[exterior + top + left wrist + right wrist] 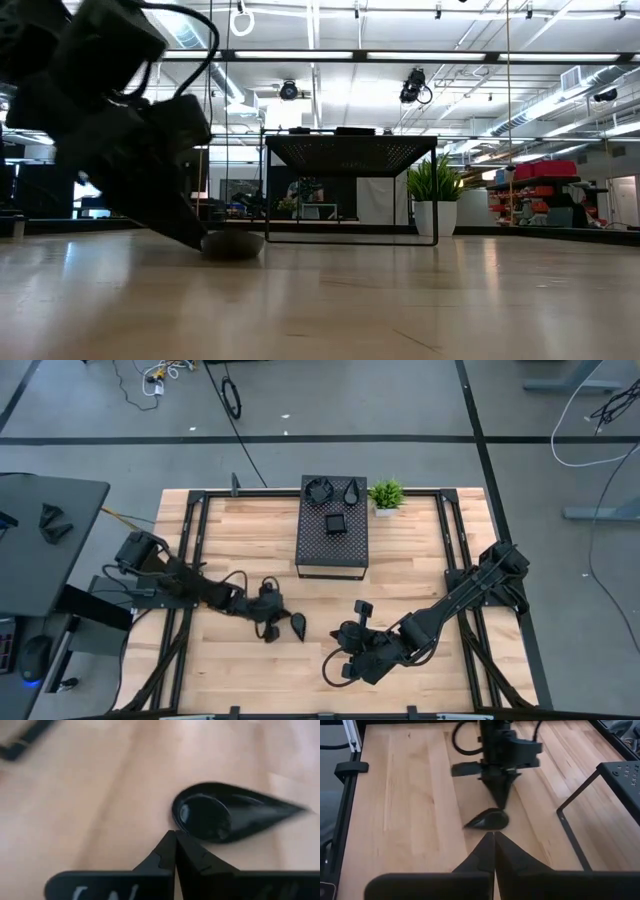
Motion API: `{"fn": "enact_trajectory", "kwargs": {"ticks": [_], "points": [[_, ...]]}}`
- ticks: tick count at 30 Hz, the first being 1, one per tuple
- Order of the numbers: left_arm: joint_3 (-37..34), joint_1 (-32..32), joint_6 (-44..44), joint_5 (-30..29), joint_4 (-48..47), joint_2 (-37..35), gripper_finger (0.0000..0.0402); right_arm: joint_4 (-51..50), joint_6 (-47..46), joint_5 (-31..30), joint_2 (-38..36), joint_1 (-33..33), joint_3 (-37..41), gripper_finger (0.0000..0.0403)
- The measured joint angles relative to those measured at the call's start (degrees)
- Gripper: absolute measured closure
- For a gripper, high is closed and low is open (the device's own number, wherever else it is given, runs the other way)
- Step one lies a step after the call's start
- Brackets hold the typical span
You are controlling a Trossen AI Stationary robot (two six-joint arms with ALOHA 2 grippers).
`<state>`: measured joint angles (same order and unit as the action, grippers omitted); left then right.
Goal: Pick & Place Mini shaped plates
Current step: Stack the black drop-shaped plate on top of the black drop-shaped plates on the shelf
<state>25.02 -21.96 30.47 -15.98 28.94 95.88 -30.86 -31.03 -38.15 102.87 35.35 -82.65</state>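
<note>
Bright, even light falls from long ceiling tube lamps [300, 55] that I see glowing in the low view. The wooden surface [250, 570] is evenly lit, with only soft, faint shadows under my arms. Low down, the surface takes a pale sheen and my left arm [120, 120] looms dark and out of focus. In my left wrist view the teardrop plate [225, 812] is smeared with blur, with small glints on its gloss.

Perforated black box [332, 538], potted plant [386, 495]
</note>
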Motion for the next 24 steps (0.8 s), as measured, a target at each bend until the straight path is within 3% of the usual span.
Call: {"fn": "enact_trajectory", "kwargs": {"ticks": [10,19,24], "points": [[-0.16,-7.48,2.11,5.01,7.12,1.42,0.0394,1.38,0.17,-0.02,0.00,0.00,-0.02,0.0399],[3.37,-6.97,1.18,4.32,7.08,2.70,0.0398,1.72,0.02,-0.16,0.00,-0.01,-0.04,0.0399],[7.89,-4.33,-2.77,8.75,6.69,6.48,0.0399,1.80,0.44,-0.30,0.00,-0.04,-0.04,0.0399]]}}
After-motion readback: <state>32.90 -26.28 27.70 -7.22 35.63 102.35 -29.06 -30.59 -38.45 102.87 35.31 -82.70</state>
